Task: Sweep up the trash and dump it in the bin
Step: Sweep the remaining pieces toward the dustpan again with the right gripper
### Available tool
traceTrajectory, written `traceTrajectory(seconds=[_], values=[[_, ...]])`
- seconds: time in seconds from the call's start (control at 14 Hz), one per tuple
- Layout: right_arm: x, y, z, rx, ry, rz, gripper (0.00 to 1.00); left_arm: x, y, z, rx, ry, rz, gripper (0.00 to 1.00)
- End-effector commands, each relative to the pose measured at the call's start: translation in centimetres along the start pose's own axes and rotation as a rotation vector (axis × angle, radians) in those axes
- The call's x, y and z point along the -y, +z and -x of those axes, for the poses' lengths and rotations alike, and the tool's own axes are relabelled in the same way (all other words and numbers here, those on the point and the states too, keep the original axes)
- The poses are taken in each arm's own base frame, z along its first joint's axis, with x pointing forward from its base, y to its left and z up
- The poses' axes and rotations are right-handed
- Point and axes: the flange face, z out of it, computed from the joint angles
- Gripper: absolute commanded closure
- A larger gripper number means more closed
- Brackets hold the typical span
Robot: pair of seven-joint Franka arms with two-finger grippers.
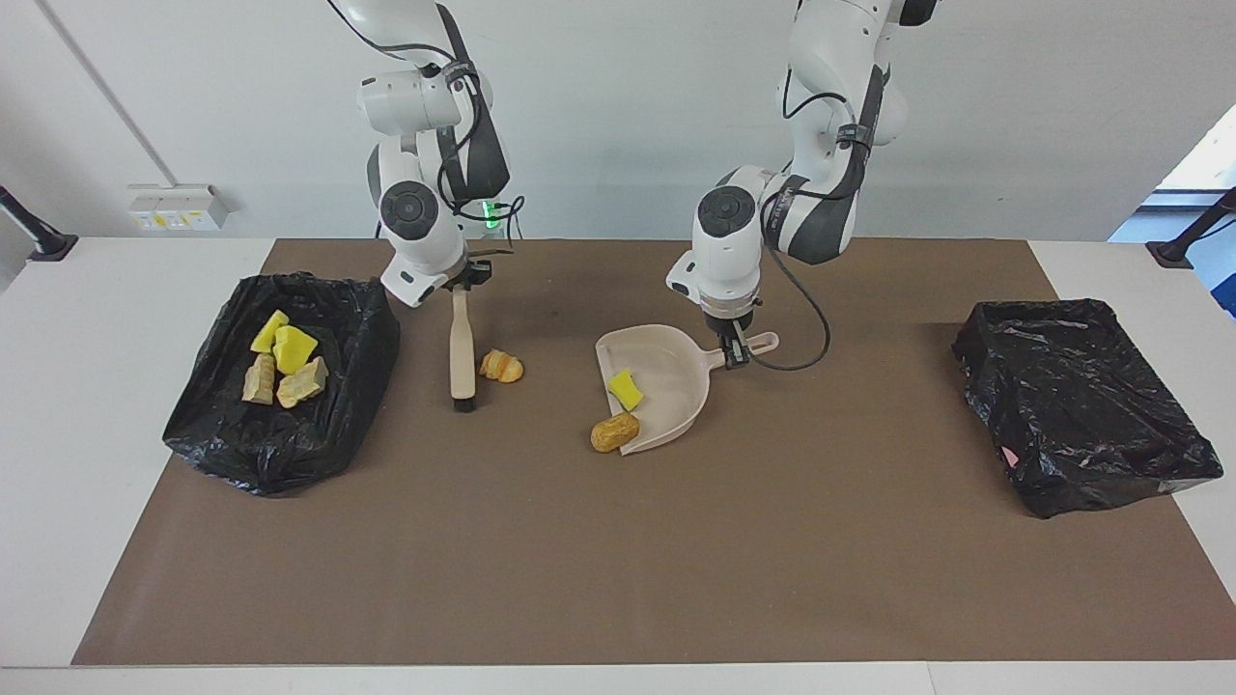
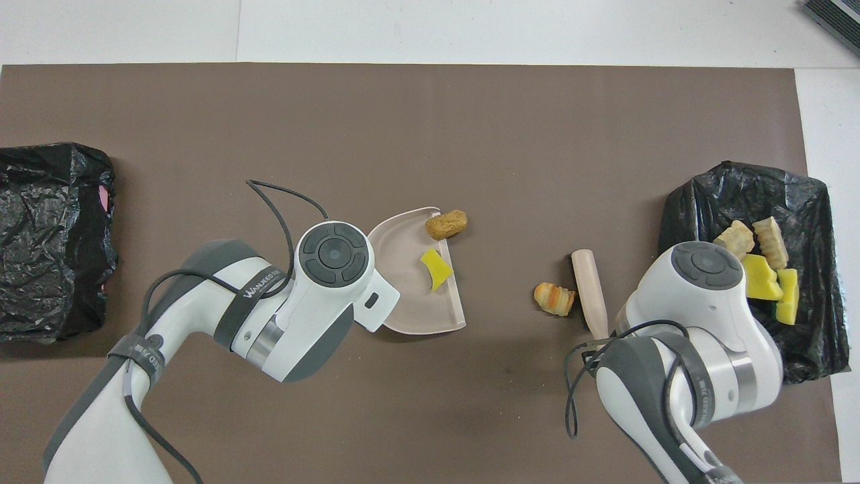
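My right gripper (image 1: 469, 281) is shut on the top of the beige brush's (image 1: 462, 349) handle. The brush is held at a low slant with its bristles down at the mat. A croissant piece of trash (image 1: 501, 366) lies right beside the brush (image 2: 588, 289), on the dustpan's side. My left gripper (image 1: 736, 353) is shut on the handle of the beige dustpan (image 1: 668, 372). A yellow sponge chunk (image 1: 624, 390) lies in the pan. At the pan's lip rests a tan bread piece (image 1: 615, 432). The black-lined bin (image 1: 280, 454) at the right arm's end holds several yellow and tan pieces (image 1: 285, 367).
A second black-bagged bin (image 1: 1077, 405) sits at the left arm's end of the table. The brown mat (image 1: 618, 560) covers most of the table. A black cable (image 1: 806, 338) loops beside the dustpan's handle.
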Motion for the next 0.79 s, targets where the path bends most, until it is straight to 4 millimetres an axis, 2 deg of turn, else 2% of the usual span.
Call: traceTrajectory(seconds=[0.0, 0.14, 0.29, 0.43, 0.57, 0.72], values=[[1.8, 1.1, -0.7, -0.002, 0.019, -0.108, 1.0, -0.8, -0.1, 0.8, -0.01, 0.003, -0.026, 0.6], [3.6, 0.7, -1.0, -0.002, -0.015, -0.173, 1.0, -0.6, -0.3, 0.6, -0.015, -0.005, -0.032, 0.71], [4.8, 0.8, -1.3, 0.011, -0.031, -0.276, 1.0, -0.3, -0.7, 0.4, -0.022, -0.001, -0.04, 0.99], [7.9, 0.7, -1.2, 0.017, -0.061, -0.336, 1.0, -0.1, -0.6, 0.3, -0.024, 0.004, -0.048, 1.0], [9.3, 0.1, -1.3, 0.018, -0.061, -0.401, 1.0, -0.2, -0.7, 0.4, 0.006, 0.029, -0.069, 1.0], [11.8, -0.2, -0.6, 0.031, -0.069, -0.506, 1.0, -0.2, -0.9, 0.6, 0.039, 0.057, -0.089, 1.0]])
